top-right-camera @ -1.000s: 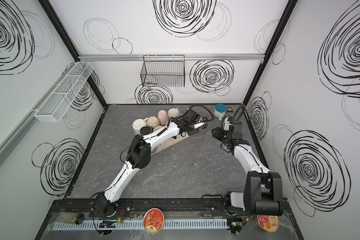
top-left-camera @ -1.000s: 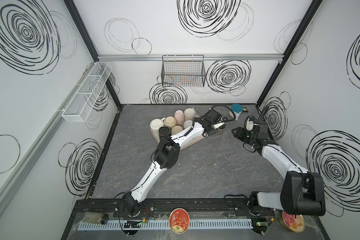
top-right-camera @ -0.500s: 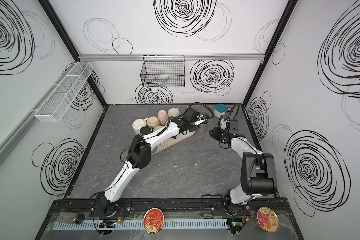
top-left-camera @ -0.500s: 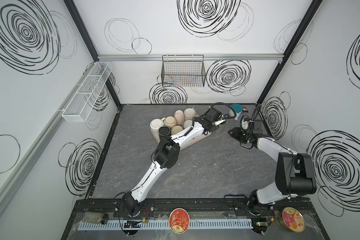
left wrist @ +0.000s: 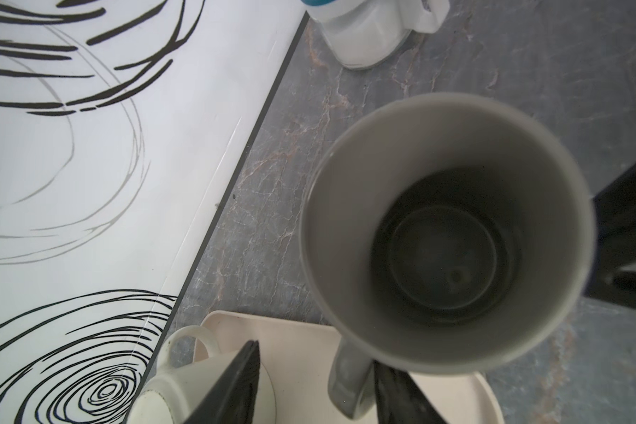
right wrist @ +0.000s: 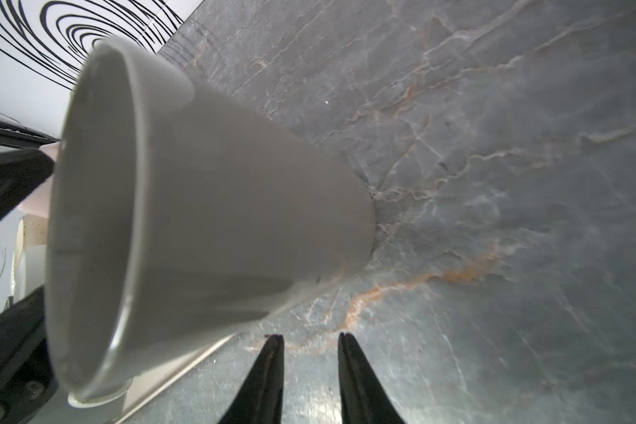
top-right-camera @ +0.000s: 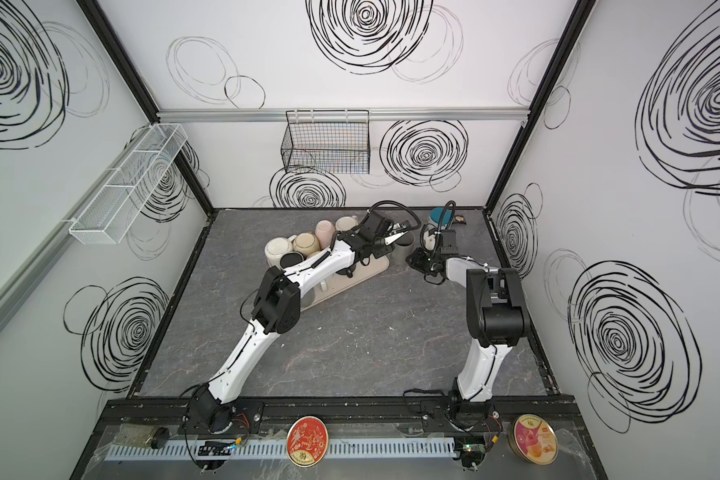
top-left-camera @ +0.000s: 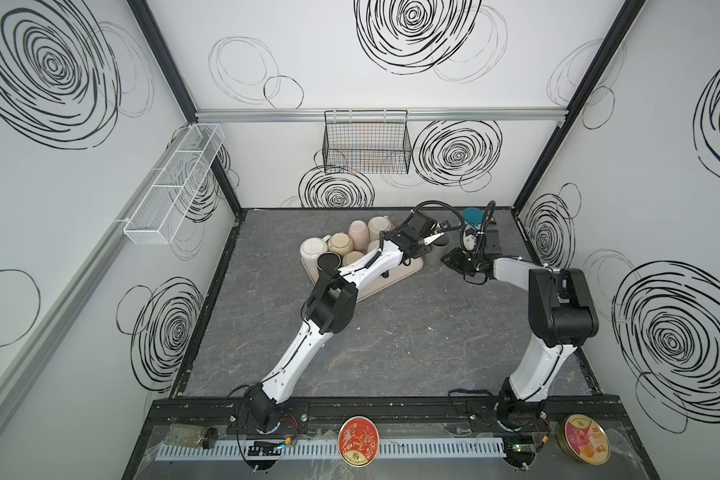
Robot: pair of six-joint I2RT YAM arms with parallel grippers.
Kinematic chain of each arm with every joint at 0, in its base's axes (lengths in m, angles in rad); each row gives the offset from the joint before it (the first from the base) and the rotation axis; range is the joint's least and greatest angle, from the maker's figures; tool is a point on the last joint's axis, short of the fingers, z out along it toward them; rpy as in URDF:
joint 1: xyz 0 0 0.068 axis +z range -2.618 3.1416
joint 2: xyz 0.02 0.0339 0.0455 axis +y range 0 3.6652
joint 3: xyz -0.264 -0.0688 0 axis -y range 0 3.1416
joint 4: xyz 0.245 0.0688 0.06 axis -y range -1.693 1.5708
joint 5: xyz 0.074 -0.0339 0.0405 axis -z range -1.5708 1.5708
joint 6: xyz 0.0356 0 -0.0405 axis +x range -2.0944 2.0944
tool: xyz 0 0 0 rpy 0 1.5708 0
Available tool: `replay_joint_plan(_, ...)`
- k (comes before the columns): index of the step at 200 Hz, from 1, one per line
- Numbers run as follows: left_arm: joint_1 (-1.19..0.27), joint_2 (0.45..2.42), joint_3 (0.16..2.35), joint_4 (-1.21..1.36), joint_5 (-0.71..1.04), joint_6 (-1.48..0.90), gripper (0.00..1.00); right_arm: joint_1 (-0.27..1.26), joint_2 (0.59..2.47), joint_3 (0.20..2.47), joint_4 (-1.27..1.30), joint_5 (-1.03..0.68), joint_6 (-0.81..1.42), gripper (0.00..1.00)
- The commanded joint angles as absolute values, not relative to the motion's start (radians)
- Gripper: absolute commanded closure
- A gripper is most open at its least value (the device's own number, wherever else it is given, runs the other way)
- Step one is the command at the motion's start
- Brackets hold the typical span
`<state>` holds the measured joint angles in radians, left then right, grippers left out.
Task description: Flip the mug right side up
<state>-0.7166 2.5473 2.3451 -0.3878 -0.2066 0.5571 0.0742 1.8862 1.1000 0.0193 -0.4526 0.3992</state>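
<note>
Since the mug point(left wrist: 445, 235) stands upright, the left tool point(left wrist: 316, 356), open around its handle point(left wrist: 346, 381), should lift straight clear, while the right tool point(right wrist: 310, 336), narrowly parted, holds nothing.

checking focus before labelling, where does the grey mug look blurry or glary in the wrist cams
Right wrist view: the grey mug sits very close to the lens, so its rim and inner wall are soft; glare whitens a patch of the tabletop. Left wrist view: the rim is only mildly soft, and the inside is dark with shadow.
</note>
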Motion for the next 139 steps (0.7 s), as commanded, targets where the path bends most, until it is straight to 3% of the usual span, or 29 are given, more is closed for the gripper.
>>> replay_joint_plan(1, -0.696, 2.578, 2.366, -0.326, -0.226, 0.545, 0.46, 0.094, 1.916, 1.157, 0.045, -0.465, 0.381, 0.71)
replay_joint_plan(70, -0.670, 2.501, 2.261, -0.294, -0.215, 0.512, 0.41, 0.121, 1.944, 1.214, 0.021, -0.441, 0.382, 0.74)
replay_joint_plan(139, -0.713, 2.234, 1.954, -0.176, -0.288, 0.499, 0.38, 0.115, 1.684, 1.105, -0.115, -0.338, 0.314, 0.68)
